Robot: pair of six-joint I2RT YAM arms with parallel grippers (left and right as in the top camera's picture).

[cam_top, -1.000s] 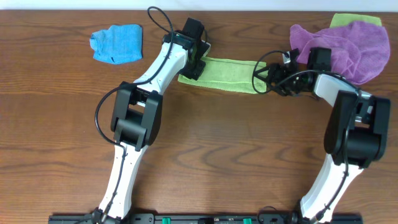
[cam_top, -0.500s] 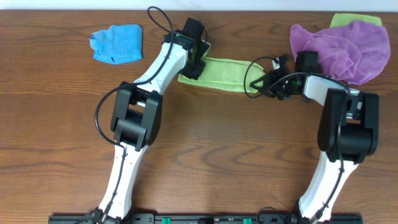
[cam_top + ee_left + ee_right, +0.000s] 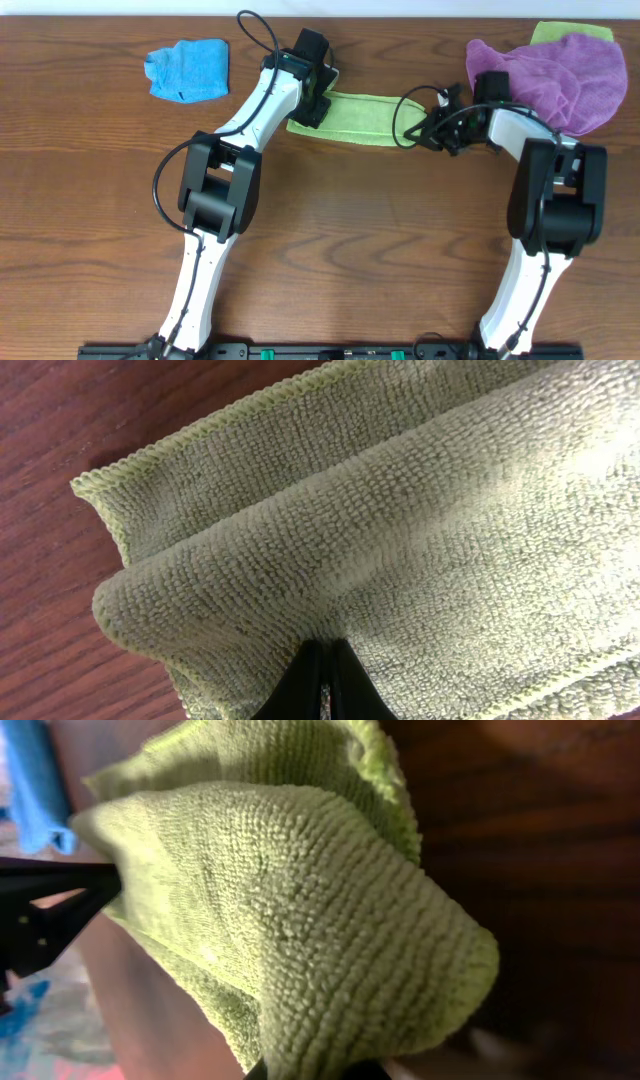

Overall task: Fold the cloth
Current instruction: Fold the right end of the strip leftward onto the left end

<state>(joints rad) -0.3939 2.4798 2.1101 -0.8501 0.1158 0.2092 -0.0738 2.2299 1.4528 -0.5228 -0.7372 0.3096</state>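
Observation:
The green cloth [image 3: 362, 114] lies as a long strip on the table [image 3: 380, 230] between my two grippers. My left gripper [image 3: 306, 108] is shut on the strip's left end, and its wrist view shows the terry cloth [image 3: 400, 510] bunched over the closed fingertips [image 3: 312, 682]. At the strip's right end my right gripper [image 3: 410, 135] is shut on a raised fold. In the right wrist view that fold of cloth [image 3: 290, 920] fills the frame and hides most of the fingers.
A crumpled blue cloth [image 3: 187, 69] sits at the far left. A purple cloth [image 3: 560, 75] is heaped at the far right over another green cloth [image 3: 560, 33], close behind the right arm.
The right gripper has closed on the cloth's right end and shifted slightly left, its arm swinging in. The left arm has stayed still.

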